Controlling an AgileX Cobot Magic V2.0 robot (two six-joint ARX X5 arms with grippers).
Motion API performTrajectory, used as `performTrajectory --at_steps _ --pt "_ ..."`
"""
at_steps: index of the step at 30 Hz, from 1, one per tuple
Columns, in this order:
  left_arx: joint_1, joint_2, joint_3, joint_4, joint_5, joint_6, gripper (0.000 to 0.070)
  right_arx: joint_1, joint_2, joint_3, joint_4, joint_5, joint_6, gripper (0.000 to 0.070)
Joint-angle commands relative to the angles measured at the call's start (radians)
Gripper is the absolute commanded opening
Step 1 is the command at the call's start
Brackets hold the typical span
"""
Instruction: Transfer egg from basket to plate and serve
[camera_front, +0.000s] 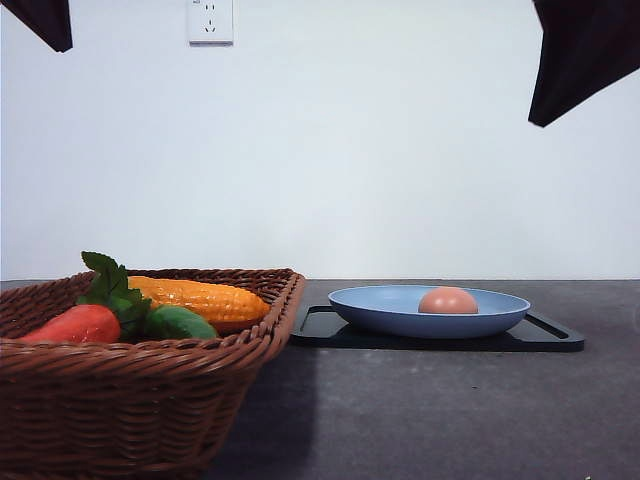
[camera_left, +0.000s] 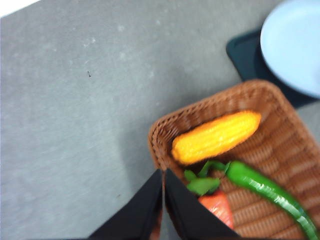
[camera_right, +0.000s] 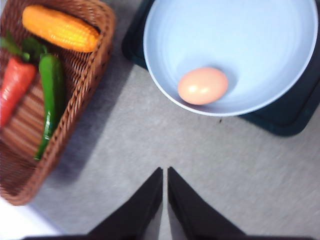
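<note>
The pinkish-brown egg (camera_front: 447, 300) (camera_right: 202, 85) lies inside the blue plate (camera_front: 370, 305) (camera_right: 240, 35), near its rim. The plate sits on a black tray (camera_front: 550, 335). The brown wicker basket (camera_front: 130, 400) (camera_right: 102, 30) stands to the plate's left. High over a corner of the basket rim (camera_left: 210, 107) hangs my left gripper (camera_left: 163, 172), shut with nothing in it. Above bare table in front of the plate, between plate and basket, my right gripper (camera_right: 165, 170) is also shut and empty. Both arms are raised, seen as dark shapes in the front view's top corners.
In the basket lie a yellow corn cob (camera_front: 200, 298) (camera_left: 216, 137), a red-orange carrot with green leaves (camera_front: 78, 323) (camera_right: 15, 85) and a long green pepper (camera_left: 270, 192) (camera_right: 50, 100). Grey tabletop (camera_front: 430, 410) stretches in front of the tray. A white wall stands behind.
</note>
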Motion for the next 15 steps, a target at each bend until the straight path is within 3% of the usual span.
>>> performTrajectory --at_steps 1,7,11,15 --pt "0.011 -0.023 -0.013 0.04 0.042 -0.014 0.0 0.031 -0.056 -0.039 0.056 0.044 0.027 0.0" --pt "0.017 -0.165 -0.176 0.194 0.077 -0.061 0.0 0.13 -0.271 -0.221 0.254 0.251 0.166 0.0" --pt "0.017 -0.28 -0.328 0.287 0.088 -0.113 0.0 0.181 -0.382 -0.34 0.368 0.385 0.178 0.0" --pt "0.017 -0.405 -0.502 0.385 0.087 -0.201 0.0 0.222 -0.463 -0.488 0.511 0.455 0.178 0.0"
